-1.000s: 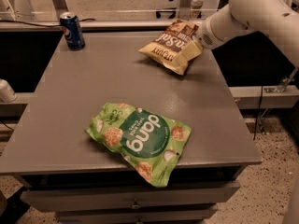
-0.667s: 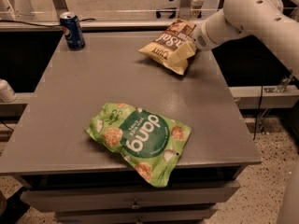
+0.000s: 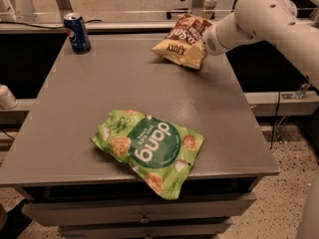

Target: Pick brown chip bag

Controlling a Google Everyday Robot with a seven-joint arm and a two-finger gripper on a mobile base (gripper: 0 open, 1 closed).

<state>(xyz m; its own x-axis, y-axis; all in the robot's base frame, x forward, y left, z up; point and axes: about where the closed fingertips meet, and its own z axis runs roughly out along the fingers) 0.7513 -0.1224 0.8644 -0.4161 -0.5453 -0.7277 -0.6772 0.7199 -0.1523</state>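
Note:
The brown chip bag, pale tan with a dark brown panel and white script, lies tilted on the far right part of the grey table. My gripper is at the bag's right edge, at the end of the white arm that reaches in from the right. It is closing on the bag, and the bag hides most of the fingers.
A bright green "dang" bag lies near the table's front edge, partly overhanging it. A blue soda can stands at the far left corner. Drawers sit below the tabletop. A rail runs behind the table.
The brown chip bag has shifted slightly right and away as my gripper moved left. The green bag and the can have not moved.

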